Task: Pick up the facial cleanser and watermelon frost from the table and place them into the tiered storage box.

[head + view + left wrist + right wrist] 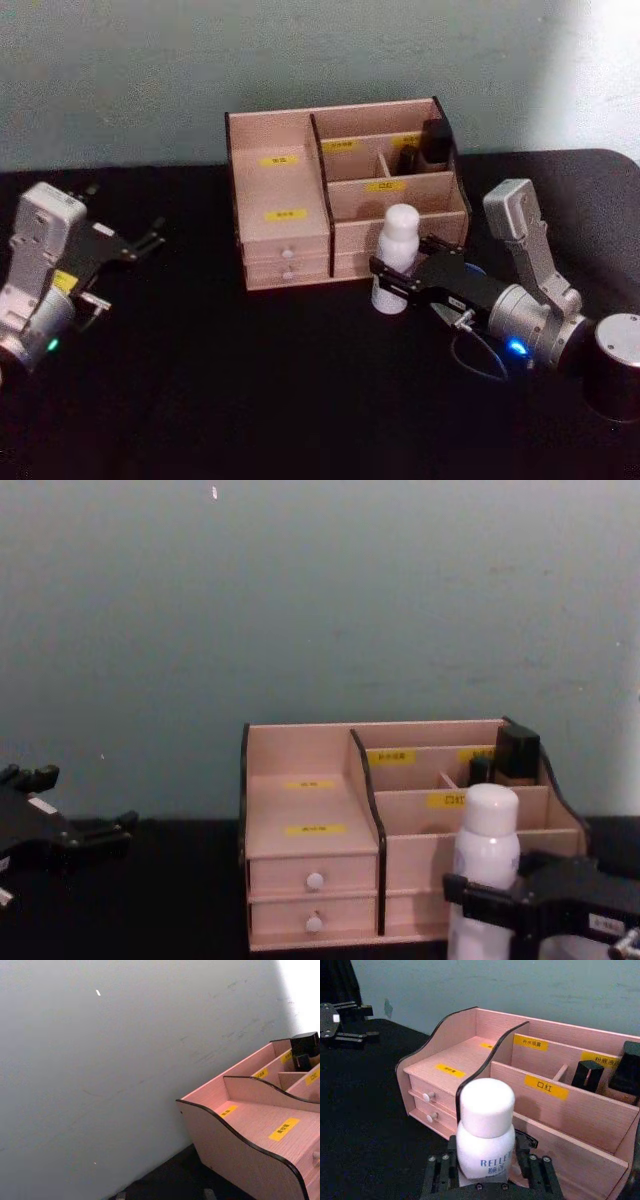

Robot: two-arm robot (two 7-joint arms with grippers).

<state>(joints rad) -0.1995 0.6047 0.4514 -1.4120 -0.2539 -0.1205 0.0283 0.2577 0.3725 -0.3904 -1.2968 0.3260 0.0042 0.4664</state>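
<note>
Cleanser (400,235) being grasped just in front of the box (275,135)
The right gripper (405,265) is closing its fingers low on the white bottle, near the box's right front wall. The left gripper (370,1022) hangs open over the worktop (250,380), far left. The grip is low on a tall bottle, so it may tilt, or its base may hit the wall if lifted too little.

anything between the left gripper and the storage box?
No: head view shows only bare black table between the open left gripper and the tiered storage box. The right gripper is closing on the white bottle at the box's front.
</note>
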